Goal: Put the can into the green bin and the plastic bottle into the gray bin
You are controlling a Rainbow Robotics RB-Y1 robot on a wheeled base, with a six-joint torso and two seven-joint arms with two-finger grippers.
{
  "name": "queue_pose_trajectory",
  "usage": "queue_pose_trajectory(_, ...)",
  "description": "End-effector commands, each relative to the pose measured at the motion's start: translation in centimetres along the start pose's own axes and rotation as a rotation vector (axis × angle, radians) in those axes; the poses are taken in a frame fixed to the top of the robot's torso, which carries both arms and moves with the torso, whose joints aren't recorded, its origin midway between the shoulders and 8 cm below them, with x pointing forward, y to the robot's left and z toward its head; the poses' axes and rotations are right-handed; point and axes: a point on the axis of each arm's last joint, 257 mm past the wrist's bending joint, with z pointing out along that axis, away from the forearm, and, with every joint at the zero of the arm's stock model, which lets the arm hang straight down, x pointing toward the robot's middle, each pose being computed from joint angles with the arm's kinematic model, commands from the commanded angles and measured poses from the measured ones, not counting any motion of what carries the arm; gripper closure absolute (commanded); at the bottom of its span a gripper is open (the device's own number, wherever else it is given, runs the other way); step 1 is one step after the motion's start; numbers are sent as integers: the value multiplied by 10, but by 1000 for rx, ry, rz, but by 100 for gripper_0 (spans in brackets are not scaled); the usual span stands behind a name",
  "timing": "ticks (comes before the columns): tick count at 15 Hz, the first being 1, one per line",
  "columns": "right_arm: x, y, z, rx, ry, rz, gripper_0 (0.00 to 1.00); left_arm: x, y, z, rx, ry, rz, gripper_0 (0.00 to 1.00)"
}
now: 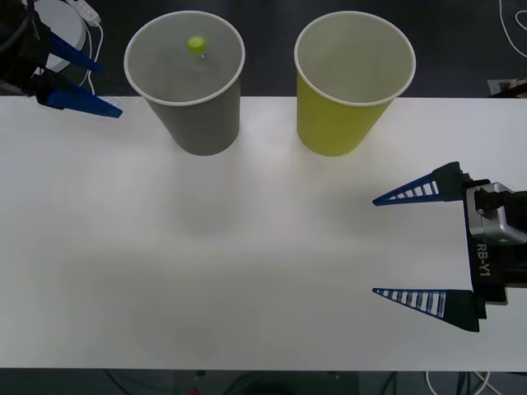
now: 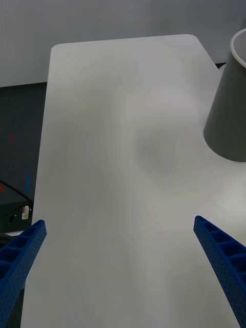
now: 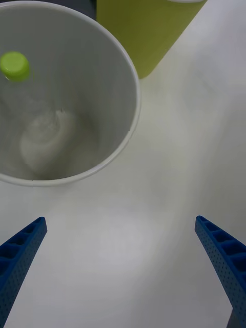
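Note:
The gray bin stands upright at the back left of the white table, with the green bin upright to its right. Inside the gray bin lies the clear plastic bottle, its lime-green cap showing against the pale inner wall. The can is hidden or out of view. My left gripper hangs open and empty at the table's back left, just left of the gray bin. Near the right edge, my right gripper is open and empty, fingers pointing left; its wrist view catches the gray bin.
The white table spreads bare in front of both cups. Its back edge runs just behind them, its front edge along the lower side of the front view. A white round object and cables lie beyond the back edge.

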Motion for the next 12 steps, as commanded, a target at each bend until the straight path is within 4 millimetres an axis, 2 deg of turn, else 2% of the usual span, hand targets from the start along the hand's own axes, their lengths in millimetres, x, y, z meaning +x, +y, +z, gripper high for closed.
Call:
queue_pose_trajectory(1,0,0,0,0,0,0,0,3,-5,4,-11,-17,15,0)
queue_pose_trajectory(8,0,0,0,0,0,0,0,3,-14,10,-28,-93,55,0)
queue_pose_trajectory(12,0,0,0,0,0,0,0,15,-25,14,-38,-111,74,0)
